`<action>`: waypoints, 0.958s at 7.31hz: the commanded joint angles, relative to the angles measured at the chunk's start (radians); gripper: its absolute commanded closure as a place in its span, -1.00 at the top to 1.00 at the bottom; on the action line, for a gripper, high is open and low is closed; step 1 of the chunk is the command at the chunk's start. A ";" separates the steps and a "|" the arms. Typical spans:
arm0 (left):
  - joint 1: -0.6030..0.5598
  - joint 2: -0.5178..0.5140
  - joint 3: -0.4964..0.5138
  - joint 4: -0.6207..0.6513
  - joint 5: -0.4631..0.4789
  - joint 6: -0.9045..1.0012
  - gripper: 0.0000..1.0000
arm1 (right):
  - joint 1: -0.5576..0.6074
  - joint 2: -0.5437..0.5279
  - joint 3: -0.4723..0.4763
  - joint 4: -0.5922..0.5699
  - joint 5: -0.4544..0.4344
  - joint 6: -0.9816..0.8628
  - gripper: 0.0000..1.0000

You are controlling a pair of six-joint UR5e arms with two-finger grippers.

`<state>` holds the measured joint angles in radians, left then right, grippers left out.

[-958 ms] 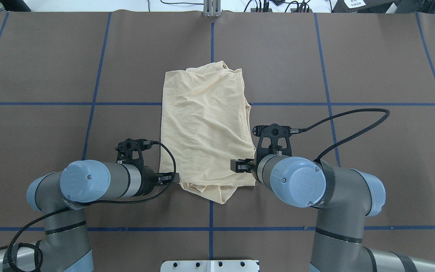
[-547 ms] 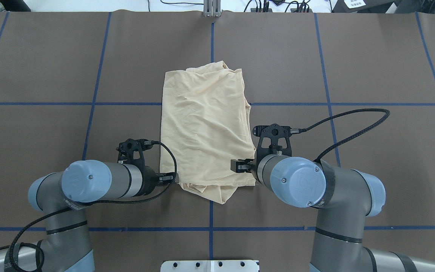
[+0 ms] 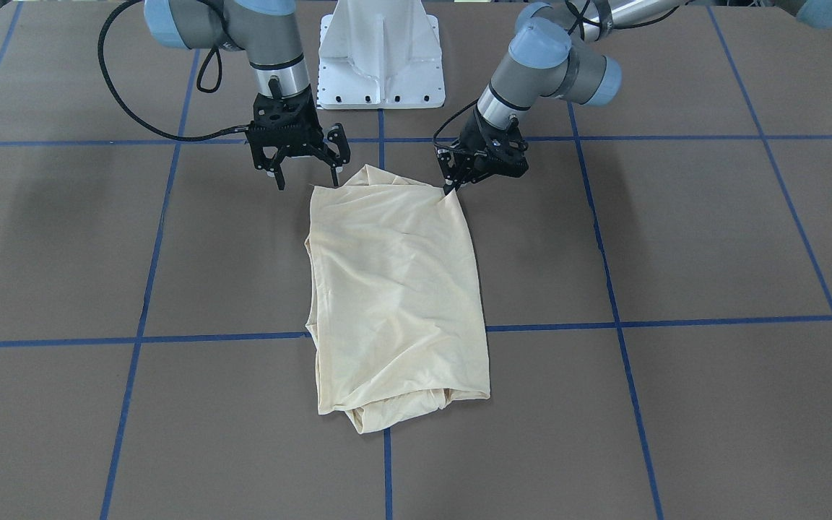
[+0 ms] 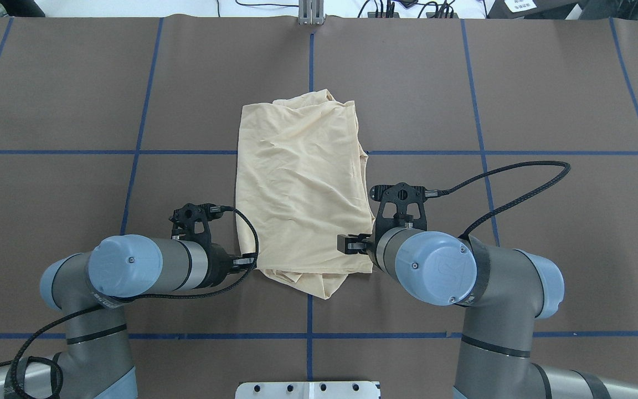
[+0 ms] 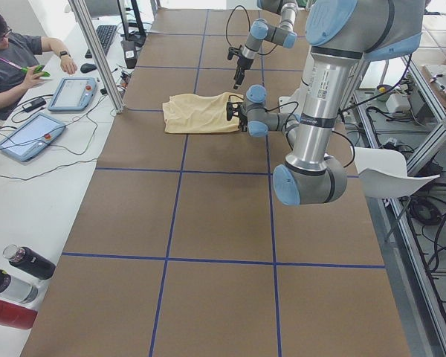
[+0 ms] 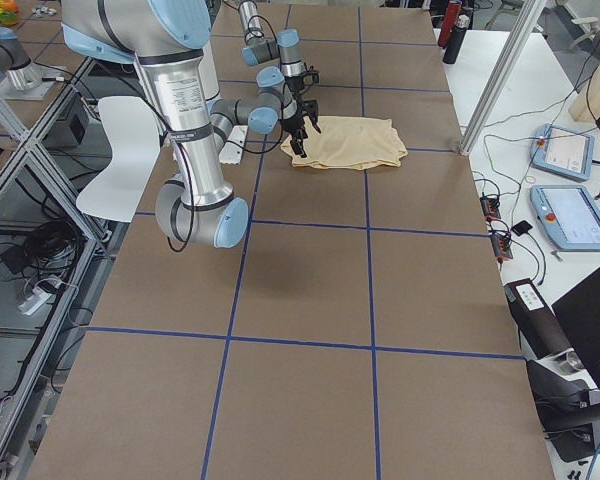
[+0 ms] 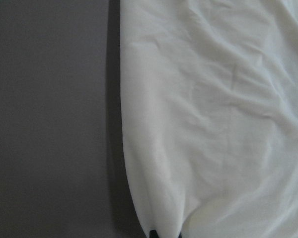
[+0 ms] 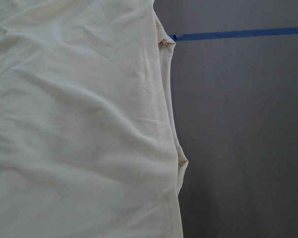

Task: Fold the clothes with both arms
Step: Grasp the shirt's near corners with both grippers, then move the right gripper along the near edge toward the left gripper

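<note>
Since 0.5 s ago the left gripper has closed on the shirt's [image 4: 302, 188] near-left corner. 1 shirt, folded, mid tabletop [image 4: 546, 83]; 2 arms [image 4: 147, 266] [image 4: 441, 271], 2 grippers. Front view shows right gripper [image 3: 308, 175] fingers apart at the other near corner; overhead hides that under the wrist.

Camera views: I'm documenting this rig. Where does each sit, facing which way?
Front-facing: across the table, facing the robot; left gripper, right gripper.
Overhead: behind the robot, looking down; left arm, right arm.
Exterior left: table's end; left arm near.
Exterior right: opposite end; right arm near.
Left wrist: down on T-shirt edge; fingertips.
Right wrist: its other edge; no robot parts.
All share the T-shirt.
</note>
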<state>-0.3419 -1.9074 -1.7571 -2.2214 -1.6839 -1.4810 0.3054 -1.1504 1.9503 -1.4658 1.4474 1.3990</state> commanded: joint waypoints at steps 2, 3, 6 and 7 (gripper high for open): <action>0.000 0.001 -0.007 0.000 0.001 -0.001 -1.00 | -0.037 0.027 -0.040 0.001 -0.031 0.211 0.92; 0.000 0.001 -0.007 0.000 0.003 -0.001 -1.00 | -0.055 0.062 -0.094 0.007 -0.079 0.301 0.92; 0.001 0.002 -0.009 0.000 0.003 -0.001 -1.00 | -0.065 0.116 -0.163 0.012 -0.111 0.384 0.87; 0.001 0.001 -0.010 0.000 0.004 -0.001 -1.00 | -0.068 0.135 -0.198 0.012 -0.117 0.406 0.87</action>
<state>-0.3408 -1.9054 -1.7660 -2.2212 -1.6809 -1.4818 0.2407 -1.0345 1.7862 -1.4545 1.3384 1.7822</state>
